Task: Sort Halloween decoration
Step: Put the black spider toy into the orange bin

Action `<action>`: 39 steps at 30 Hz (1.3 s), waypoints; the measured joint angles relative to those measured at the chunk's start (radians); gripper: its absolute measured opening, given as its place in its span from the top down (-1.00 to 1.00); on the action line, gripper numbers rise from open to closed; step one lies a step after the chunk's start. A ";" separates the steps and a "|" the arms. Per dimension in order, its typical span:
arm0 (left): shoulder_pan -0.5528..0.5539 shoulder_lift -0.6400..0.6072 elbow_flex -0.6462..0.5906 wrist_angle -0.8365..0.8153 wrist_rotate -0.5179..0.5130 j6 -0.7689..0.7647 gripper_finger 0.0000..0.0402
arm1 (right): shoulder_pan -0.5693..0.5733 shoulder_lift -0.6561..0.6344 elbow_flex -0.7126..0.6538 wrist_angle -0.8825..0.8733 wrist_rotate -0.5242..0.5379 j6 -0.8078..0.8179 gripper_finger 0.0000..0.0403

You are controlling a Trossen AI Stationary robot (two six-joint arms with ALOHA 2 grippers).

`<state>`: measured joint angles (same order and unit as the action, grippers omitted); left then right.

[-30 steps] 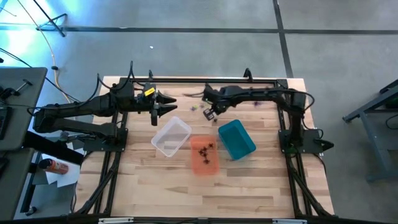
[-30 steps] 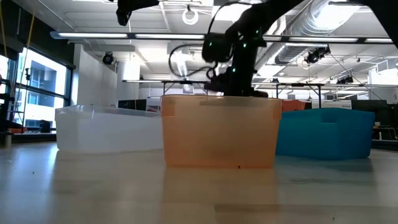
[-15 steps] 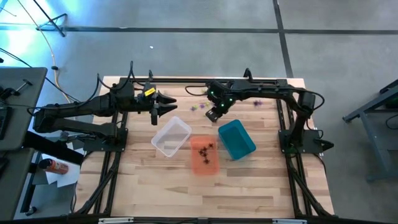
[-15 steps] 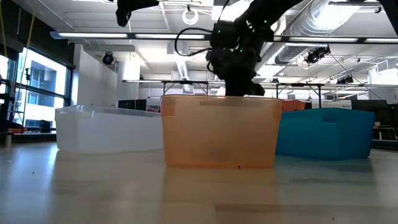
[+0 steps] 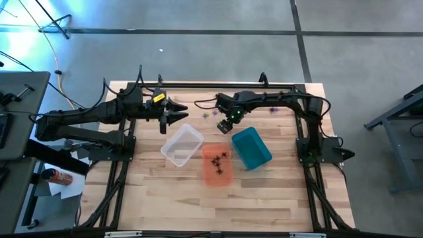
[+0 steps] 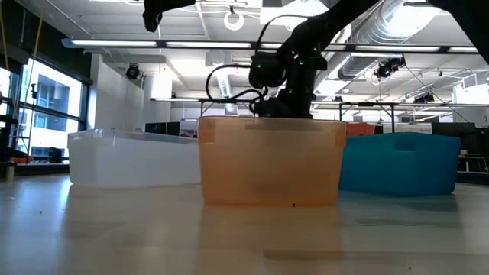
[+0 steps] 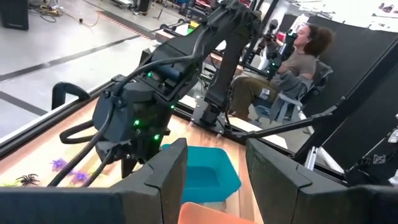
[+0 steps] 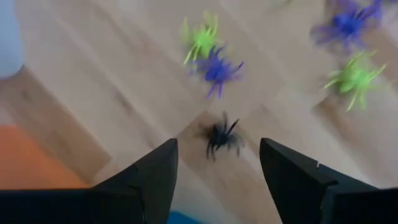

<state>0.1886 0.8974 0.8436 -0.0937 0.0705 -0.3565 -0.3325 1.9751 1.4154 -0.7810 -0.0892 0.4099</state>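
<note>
Some black spiders [image 5: 216, 158] already lay in the orange bin [image 5: 217, 175]. The right end effector [image 8: 214, 165] hung released over a black spider [image 8: 221, 138] on the worktop [image 5: 198, 205]; several remained unsorted.

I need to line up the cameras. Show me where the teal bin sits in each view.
High view: teal bin, right of the orange bin.
Low view: right side, behind and beside the orange bin.
Left wrist view: lower centre, past the right arm.
Right wrist view: cannot tell.
Shared landmark: the orange bin.
</note>
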 joint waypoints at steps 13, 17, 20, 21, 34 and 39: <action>0.000 0.000 0.000 0.001 -0.002 0.000 0.24 | 0.020 0.075 0.000 0.033 0.048 0.028 -0.12; 0.000 0.000 0.000 0.000 -0.003 0.000 0.24 | 0.021 0.096 0.005 0.038 0.068 0.034 -0.12; 0.000 0.000 0.000 0.000 -0.003 0.000 0.24 | 0.021 0.100 0.005 0.038 0.069 0.034 -0.11; 0.000 0.000 0.000 0.000 -0.003 0.000 0.24 | 0.021 0.101 0.005 0.038 0.069 0.034 -0.11; 0.000 0.000 0.000 0.000 -0.004 0.010 0.24 | 0.034 0.093 0.003 -0.009 0.114 -0.029 0.94; 0.001 0.000 0.000 -0.001 -0.004 0.011 0.24 | 0.032 0.040 -0.007 -0.046 0.107 -0.062 0.95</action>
<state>0.1894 0.8974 0.8436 -0.0944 0.0662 -0.3454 -0.3009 2.0155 1.4086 -0.8271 0.0181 0.3483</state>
